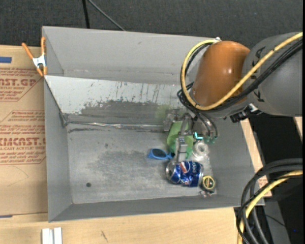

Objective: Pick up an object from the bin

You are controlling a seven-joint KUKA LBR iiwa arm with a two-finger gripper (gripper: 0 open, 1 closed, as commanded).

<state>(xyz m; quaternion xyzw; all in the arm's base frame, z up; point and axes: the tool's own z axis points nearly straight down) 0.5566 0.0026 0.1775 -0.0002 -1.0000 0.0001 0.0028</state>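
The end effector (183,151) hangs low in the right part of the bin (91,50), among a small cluster of loose things. Whether it is open or closed cannot be told, and nothing can be seen gripped in it.

Just on its near side lies a crushed blue can (185,173) of dented, glossy metal with white and red marking. It sits on the bin floor close to the near wall and right of the middle. Whether the end effector touches it is unclear.

- Left of the end effector is a soft-looking light green piece (172,134), long and tilted.
- Below that, a small flat blue piece (156,154) lies on the floor.
- To the right is a pale, whitish, rounded thing (200,149).
- Nearer than that, at the right end of the cluster, is a small round black and yellow thing (207,183).

The arm (279,80) is smooth grey and carries a glossy, rounded orange cover (221,72), with yellow and black cables (189,70) looped round it.

The bin is dull grey sheet metal with sloping walls. Its far wall is scuffed and streaked, and its floor is rubbed and faintly mottled. It rests on a pale wood desk (142,227). Beyond the far wall lies a dark, finely grained surface (168,6).
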